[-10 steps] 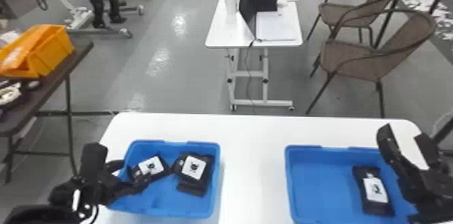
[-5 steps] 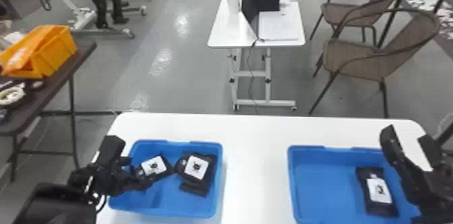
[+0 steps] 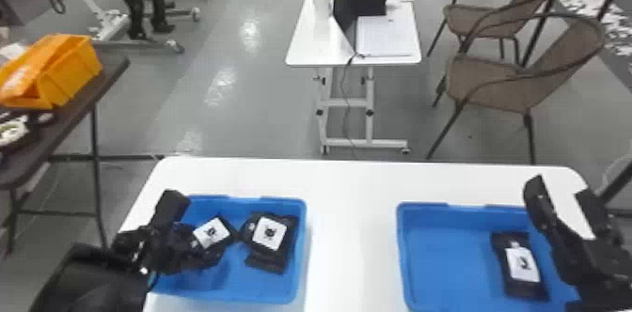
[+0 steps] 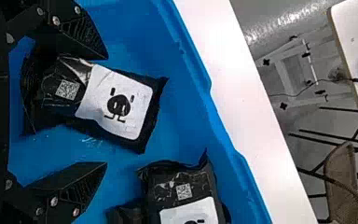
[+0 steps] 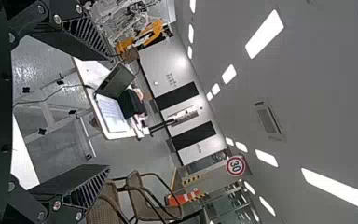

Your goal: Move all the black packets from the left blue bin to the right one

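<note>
– Counting one black packet (image 3: 522,264) in right blue bin (image 3: 442,259). Call it partly done.
– See any left to move?
– At least two, in left blue bin (image 3: 249,285): first packet (image 4: 119,105) lying between spread fingers of left gripper (image 4: 106,110), not clamped; second packet (image 4: 184,189) just beside. Can't rule out another underneath.
– And right gripper (image 3: 559,188)?
– Up at outer side of right blue bin, with fingers apart, gripping nothing.
– Materials?
– Glossy, crinkled black film pouches, roughly rectangular, with flat white labels. Smooth blue plastic bins, rounded corners. Tapered, ribbed black fingers.
</note>
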Robot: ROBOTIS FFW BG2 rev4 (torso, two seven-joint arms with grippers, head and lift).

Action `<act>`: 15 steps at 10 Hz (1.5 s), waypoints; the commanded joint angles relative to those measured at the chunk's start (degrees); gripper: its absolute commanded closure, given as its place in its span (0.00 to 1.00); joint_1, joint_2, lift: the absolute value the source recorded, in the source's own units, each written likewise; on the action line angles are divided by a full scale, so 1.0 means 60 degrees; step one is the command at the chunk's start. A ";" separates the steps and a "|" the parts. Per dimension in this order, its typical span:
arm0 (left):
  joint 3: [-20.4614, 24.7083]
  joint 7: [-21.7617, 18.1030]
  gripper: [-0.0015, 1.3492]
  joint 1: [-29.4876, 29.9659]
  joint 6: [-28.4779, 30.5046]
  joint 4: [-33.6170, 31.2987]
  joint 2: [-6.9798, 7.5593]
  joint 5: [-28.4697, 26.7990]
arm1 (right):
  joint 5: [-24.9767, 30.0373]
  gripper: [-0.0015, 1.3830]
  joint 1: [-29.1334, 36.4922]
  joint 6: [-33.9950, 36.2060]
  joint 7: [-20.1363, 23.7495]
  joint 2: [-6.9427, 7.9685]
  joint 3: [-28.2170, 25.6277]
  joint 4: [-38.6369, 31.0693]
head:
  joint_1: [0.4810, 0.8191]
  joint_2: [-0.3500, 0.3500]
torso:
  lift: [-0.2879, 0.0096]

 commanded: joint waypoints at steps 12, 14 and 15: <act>0.0862 -0.1479 0.85 0.2111 -0.0461 -0.3718 -0.0972 0.1601 | -0.0148 0.15 0.0016 0.0000 0.0000 0.0009 0.0146 0.0058 | 0.63 0.57 | 0.97; 0.0906 -0.1435 0.84 0.2492 -0.0549 -0.4890 -0.1192 0.2905 | -0.0177 0.15 0.0016 0.0088 0.0000 0.0009 0.0366 0.0146 | 0.63 0.56 | 0.97; 0.0598 -0.1421 0.82 0.2316 -0.0813 -0.5051 -0.1119 0.4076 | -0.0265 0.15 0.0002 0.0396 0.0147 0.0009 0.0512 0.0146 | 0.63 0.56 | 0.97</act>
